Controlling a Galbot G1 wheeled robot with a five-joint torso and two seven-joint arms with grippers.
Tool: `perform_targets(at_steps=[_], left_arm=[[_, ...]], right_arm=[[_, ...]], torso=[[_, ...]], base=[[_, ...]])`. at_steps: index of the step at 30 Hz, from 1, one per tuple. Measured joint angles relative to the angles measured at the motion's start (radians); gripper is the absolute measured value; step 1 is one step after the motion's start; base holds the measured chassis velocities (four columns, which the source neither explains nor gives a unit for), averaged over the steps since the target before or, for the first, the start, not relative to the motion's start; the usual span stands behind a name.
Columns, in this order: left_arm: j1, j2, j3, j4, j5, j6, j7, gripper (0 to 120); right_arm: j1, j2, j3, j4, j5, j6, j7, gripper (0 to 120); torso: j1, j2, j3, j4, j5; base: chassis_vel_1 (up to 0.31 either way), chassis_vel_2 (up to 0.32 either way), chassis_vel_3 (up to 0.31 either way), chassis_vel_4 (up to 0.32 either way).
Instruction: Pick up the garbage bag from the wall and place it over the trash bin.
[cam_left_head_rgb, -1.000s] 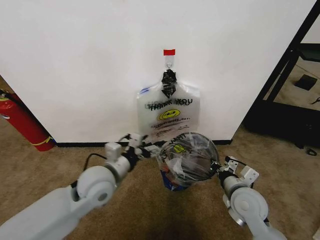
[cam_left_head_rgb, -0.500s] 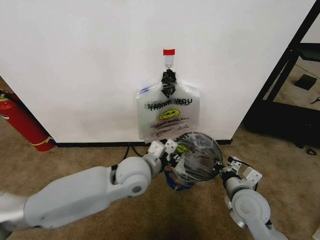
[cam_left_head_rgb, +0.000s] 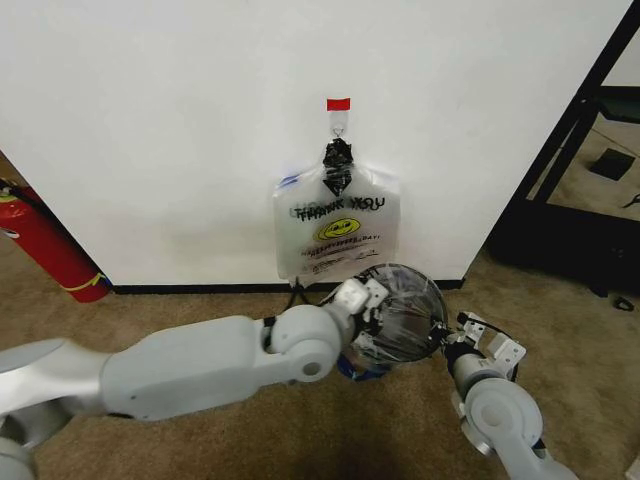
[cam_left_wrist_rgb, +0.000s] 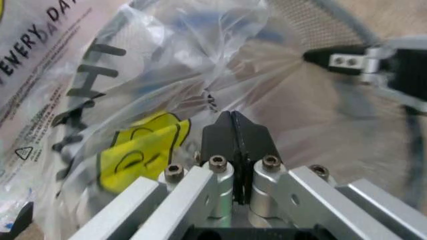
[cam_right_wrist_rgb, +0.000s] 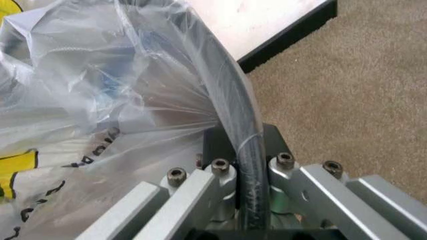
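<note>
Two grippers of mine worked at the trash bin (cam_left_head_rgb: 398, 318), which stood on the carpet just near of the wall (cam_left_head_rgb: 180, 120). My left gripper (cam_left_head_rgb: 372, 297) reached across from the left to over the bin's mouth, its black fingers (cam_left_wrist_rgb: 233, 137) pressed flat together amid the crinkled plastic of the garbage bag (cam_left_head_rgb: 385, 330); whether they pinched a fold of it I could not tell. My right gripper (cam_left_head_rgb: 452, 338) sat at the bin's right edge, its fingers closed around the black rim (cam_right_wrist_rgb: 233, 115) with the bag's film caught against it. The see-through bag lay draped inside and over the bin's mouth, its yellow smiley print (cam_left_wrist_rgb: 137, 155) crumpled toward the left side. Behind the bin, a flat bundle of "THANK YOU" bags (cam_left_head_rgb: 338, 232) hung from a hook (cam_left_head_rgb: 338, 128) under a red tape patch (cam_left_head_rgb: 338, 104). A red fire extinguisher (cam_left_head_rgb: 45, 245) leaned at the far left.
</note>
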Motion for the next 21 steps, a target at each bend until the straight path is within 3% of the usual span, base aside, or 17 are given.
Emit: perform_targets(at_steps=[9,21], left_arm=[[-0.005,-0.091,0.043,0.153,-0.020,0.040,-0.073,0],[-0.019,-0.136,0.098,0.231,-0.064,0.056,-0.095,0]], right_arm=[[-0.002,0.000,-0.008,0.004,-0.030,0.010,-0.012,0],[0.000,-0.002,-0.027,0.004,-0.073,0.019,-0.033,0]], torso=[[0.000,0.000,0.000,0.0002,-0.0004],[0.000,0.000,0.000,0.0003,-0.0004]], base=[[0.000,0.000,0.000,0.000],[0.000,0.000,0.000,0.000]])
